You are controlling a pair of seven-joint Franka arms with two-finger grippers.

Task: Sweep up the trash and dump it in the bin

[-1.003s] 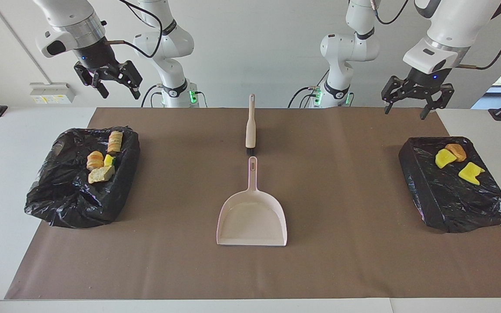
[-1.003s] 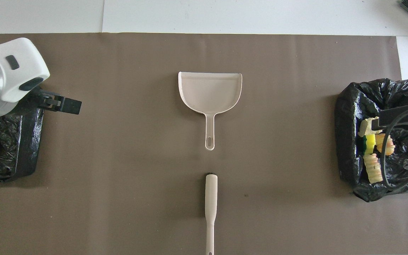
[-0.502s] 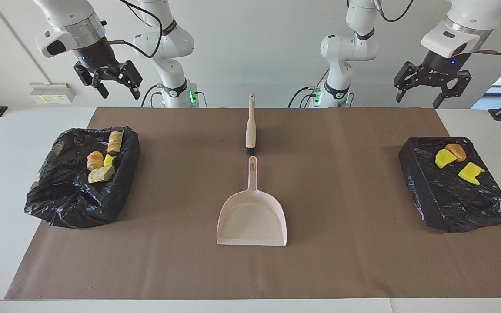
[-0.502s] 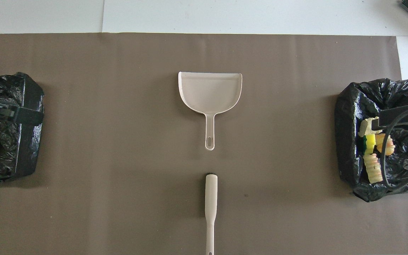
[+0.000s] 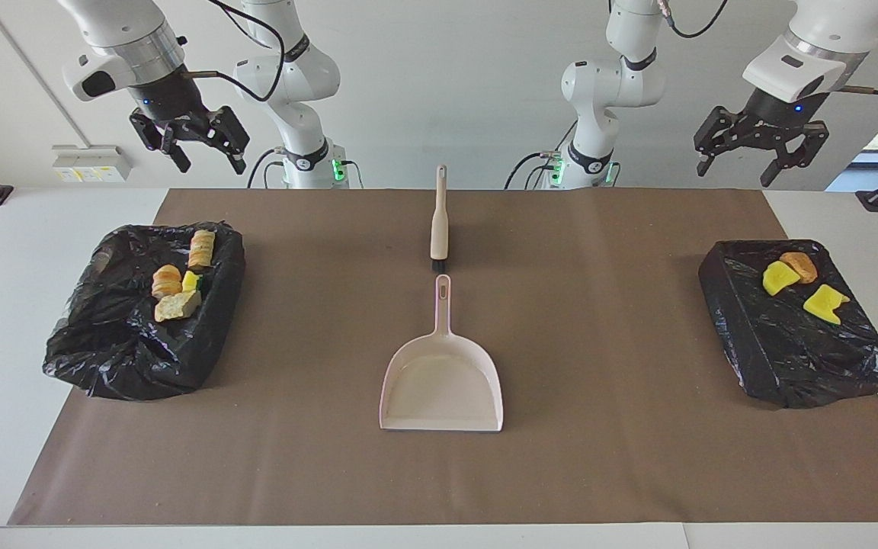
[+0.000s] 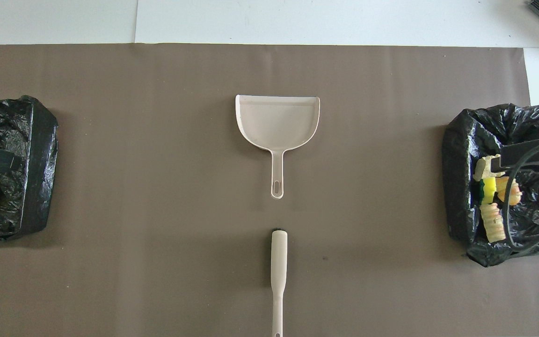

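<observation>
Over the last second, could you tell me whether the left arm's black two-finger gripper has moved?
Yes. The left gripper has risen and drifted outward, away from the black-bagged bin holding yellow sponge pieces; it now hangs open, high above it.

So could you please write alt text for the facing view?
An empty dustpan and a brush lie mid-table between two black-lined bins holding sponge chunks. The open left hand and right hand hang high, holding nothing.

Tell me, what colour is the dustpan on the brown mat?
Pale beige dustpan; clearest in the facing view.
</observation>
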